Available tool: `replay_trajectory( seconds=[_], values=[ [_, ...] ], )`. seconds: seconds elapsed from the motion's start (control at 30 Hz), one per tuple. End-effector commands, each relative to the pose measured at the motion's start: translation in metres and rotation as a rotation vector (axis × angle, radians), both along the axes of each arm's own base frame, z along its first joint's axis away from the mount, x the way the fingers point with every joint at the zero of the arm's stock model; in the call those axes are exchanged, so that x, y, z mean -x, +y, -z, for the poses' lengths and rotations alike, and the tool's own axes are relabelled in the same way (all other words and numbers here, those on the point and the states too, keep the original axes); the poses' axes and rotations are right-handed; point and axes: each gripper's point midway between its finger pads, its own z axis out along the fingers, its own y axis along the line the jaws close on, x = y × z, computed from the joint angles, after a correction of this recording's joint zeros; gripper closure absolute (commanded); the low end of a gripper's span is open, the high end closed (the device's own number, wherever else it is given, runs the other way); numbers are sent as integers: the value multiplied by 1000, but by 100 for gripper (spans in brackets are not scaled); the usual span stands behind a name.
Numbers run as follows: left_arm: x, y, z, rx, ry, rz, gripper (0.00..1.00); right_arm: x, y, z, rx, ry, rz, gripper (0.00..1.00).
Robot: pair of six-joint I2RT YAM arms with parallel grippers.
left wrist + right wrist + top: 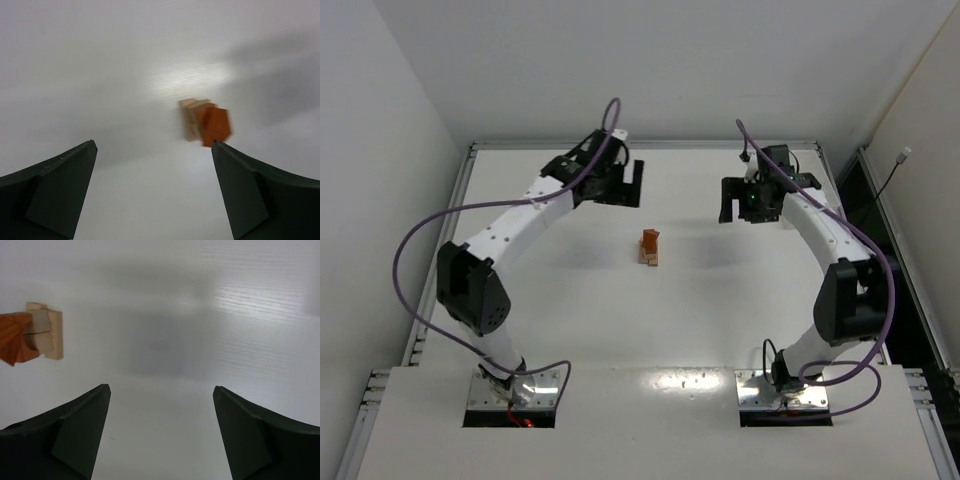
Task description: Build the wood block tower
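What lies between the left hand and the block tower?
Nothing; only bare table separates the left hand from the tower, clearest in the top view.

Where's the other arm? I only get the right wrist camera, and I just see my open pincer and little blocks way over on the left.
Observer: The left pincer is open too, toward the far side of the table, left of the block tower.
Operator: Is the tower between the arms?
Observer: Yes, from above it stands near the table's middle, your right pincer farther back on its right.
Operator: Can the left camera see it?
Observer: Yes, blurry, right of centre, just past one finger, not between them.
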Motion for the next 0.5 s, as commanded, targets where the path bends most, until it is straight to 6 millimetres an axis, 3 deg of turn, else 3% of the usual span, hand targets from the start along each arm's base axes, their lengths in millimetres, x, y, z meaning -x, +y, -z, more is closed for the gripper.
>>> replay_trajectory(
  seconds=[0.0,0.03,0.1,0.13,0.17,0.2,0.23,0.47],
  values=[
    [-11,80,31,-120,39,-150,1,-34,-18,-11,113,-174,-26,18],
    [-6,114,54,-176,88,-214,1,-39,-21,-3,147,-174,-54,18],
    [-3,142,77,-201,133,-260,1,-50,-26,2,206,-202,-97,18],
    [7,159,98,-228,180,-277,1,-55,-29,3,226,-209,-106,18],
    [2,181,102,-222,170,-327,1,-58,-29,9,239,-198,-124,18],
    [3,191,104,-223,164,-344,1,-61,-34,12,250,-199,-127,18],
    [10,199,119,-225,195,-347,1,-63,-34,10,250,-210,-125,18],
    [5,218,133,-235,155,-335,1,-66,-37,11,239,-214,-120,18]
  ],
)
